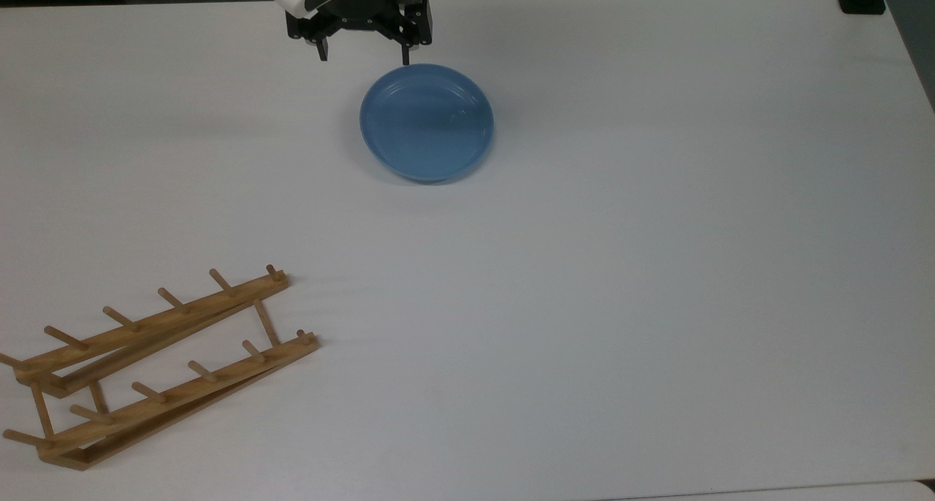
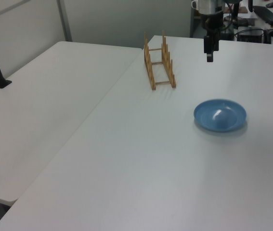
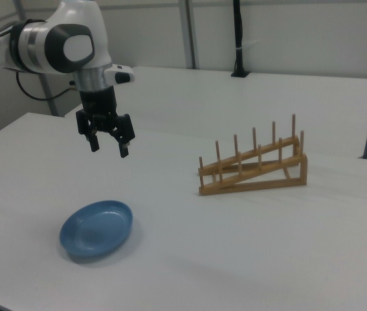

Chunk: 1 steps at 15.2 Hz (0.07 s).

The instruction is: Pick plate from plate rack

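White table (image 1: 657,267) carries the plate (image 1: 426,122), which lies flat on its base. Well apart from it, the plate rack (image 1: 153,362) stands with no plate between its pegs, near the top view's lower left corner. Above the table, clear of the plate, the gripper (image 3: 106,139) hangs with its 2 fingers (image 3: 123,148) spread wide, holding nothing.
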Available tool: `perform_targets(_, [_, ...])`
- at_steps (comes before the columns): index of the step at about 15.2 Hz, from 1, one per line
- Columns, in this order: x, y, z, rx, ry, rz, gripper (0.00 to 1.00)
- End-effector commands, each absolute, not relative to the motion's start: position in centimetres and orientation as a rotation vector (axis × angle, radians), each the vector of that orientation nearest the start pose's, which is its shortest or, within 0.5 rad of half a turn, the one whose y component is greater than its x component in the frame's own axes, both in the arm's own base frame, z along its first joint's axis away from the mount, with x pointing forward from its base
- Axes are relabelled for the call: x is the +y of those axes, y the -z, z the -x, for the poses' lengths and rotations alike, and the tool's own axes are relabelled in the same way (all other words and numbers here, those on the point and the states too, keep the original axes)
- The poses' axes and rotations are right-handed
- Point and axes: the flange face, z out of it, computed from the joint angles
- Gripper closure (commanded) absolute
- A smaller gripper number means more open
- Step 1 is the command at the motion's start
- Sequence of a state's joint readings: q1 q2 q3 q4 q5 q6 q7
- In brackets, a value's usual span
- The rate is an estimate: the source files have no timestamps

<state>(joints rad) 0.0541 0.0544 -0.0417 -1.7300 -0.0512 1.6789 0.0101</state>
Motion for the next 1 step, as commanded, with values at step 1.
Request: perform_targets(1, [-0.48, -54.08, -56.39, 0.025, -0.141, 3.202, 0.00])
